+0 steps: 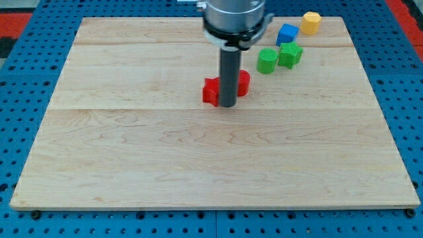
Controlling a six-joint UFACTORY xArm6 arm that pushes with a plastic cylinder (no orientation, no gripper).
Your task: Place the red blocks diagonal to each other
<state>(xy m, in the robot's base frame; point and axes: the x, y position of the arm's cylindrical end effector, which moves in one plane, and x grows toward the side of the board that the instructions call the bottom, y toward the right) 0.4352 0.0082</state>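
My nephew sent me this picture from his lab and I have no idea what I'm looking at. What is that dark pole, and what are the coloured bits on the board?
There is one picture, from a single camera looking down at a slant over a wooden board that lies on a blue pegboard. The grey machine at the view's top is a robot arm. It has no jaws, so it holds nothing; it ends in a dark rod that pushes blocks. My tip stands between two red blocks: one red block at its left, the other red block at its right, a little higher. Further to the view's upper right lie a green cylinder, a green star-like block, a blue block and a yellow block.
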